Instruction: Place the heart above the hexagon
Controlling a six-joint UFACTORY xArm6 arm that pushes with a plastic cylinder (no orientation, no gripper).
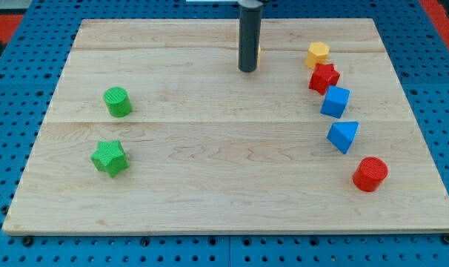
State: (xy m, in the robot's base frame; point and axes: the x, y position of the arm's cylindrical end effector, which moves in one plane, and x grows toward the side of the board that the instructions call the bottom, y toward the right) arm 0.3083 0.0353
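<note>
just behind my tip [247,70], an orange block [258,53]

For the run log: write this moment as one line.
tip at board's top centre | small yellow block partly hidden behind rod, shape unclear | yellow hexagon block to the view's right, apart | heart not yet above hexagon
</note>
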